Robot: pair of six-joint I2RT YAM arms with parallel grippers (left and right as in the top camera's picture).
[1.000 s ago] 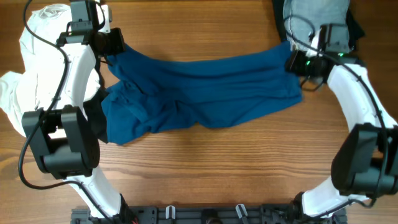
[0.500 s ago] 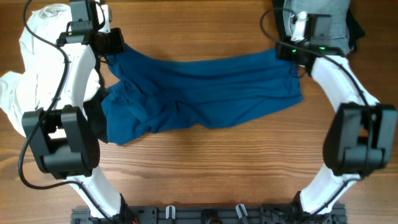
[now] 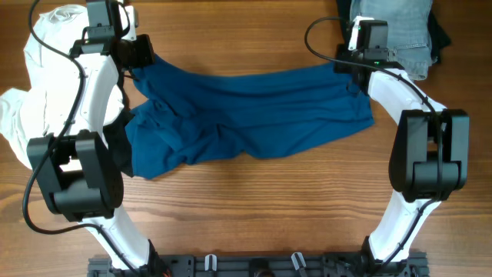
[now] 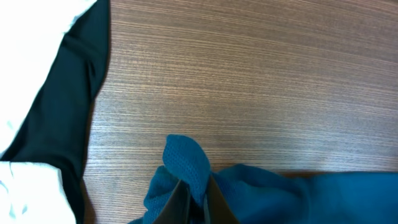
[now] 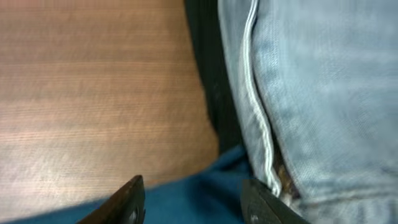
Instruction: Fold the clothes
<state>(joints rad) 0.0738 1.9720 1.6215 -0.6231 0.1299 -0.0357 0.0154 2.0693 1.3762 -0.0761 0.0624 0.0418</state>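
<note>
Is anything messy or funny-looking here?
Yes. The blue shirt lies rumpled, bunched up near its left end, not flat. The left claw pinches one corner. White clothes sit heaped beside it.

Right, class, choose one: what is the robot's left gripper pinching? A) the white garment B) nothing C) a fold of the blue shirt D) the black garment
C: the left wrist view shows the left gripper shut on a fold of the blue shirt; the white garment and black garment lie aside.
</note>
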